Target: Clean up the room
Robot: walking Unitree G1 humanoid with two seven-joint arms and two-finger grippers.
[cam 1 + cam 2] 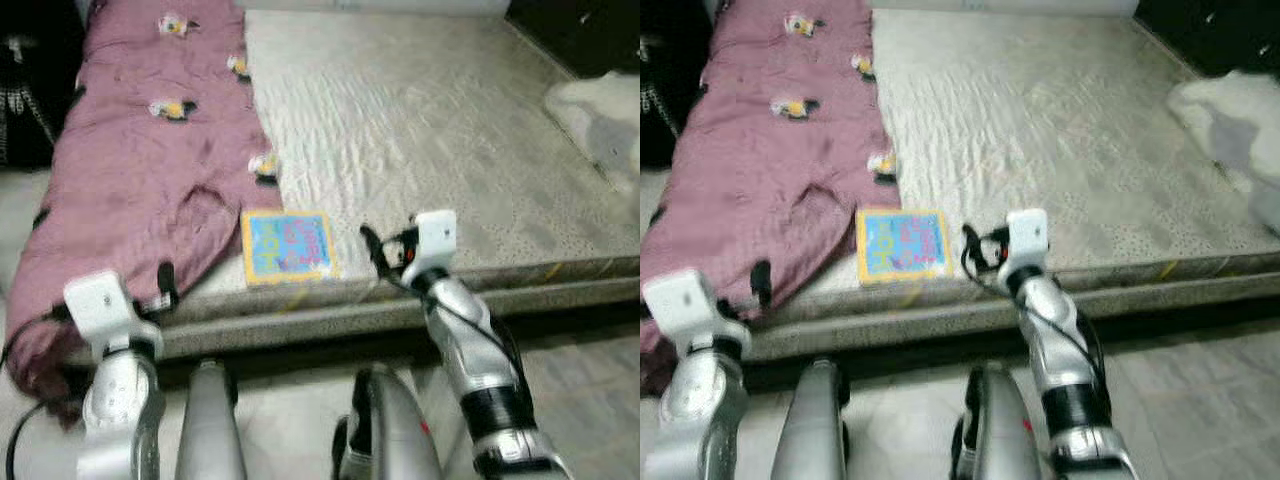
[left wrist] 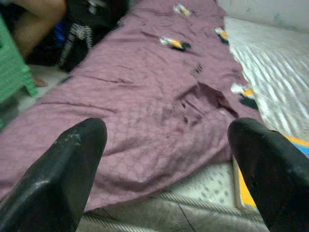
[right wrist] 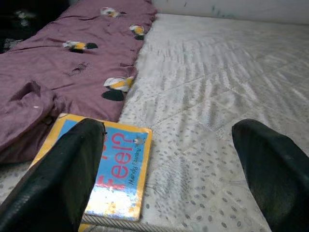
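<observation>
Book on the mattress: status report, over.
Both hands open, empty. Right hand at mattress edge beside the flat blue-and-yellow children's book. Left hand over the mauve quilted blanket. Nothing blocking book.

Book [image 3: 113,174] flat at the near edge of the mattress [image 3: 227,92], just beside the mauve blanket [image 3: 53,72]. Cover: large red word "Feel?" on blue, yellow border. Smaller line beside it, dark print, looks like "Mandy Stanley". Other cover print too blurred to read.

Head cameras look down; wrist cameras share book [image 3: 113,171].
</observation>
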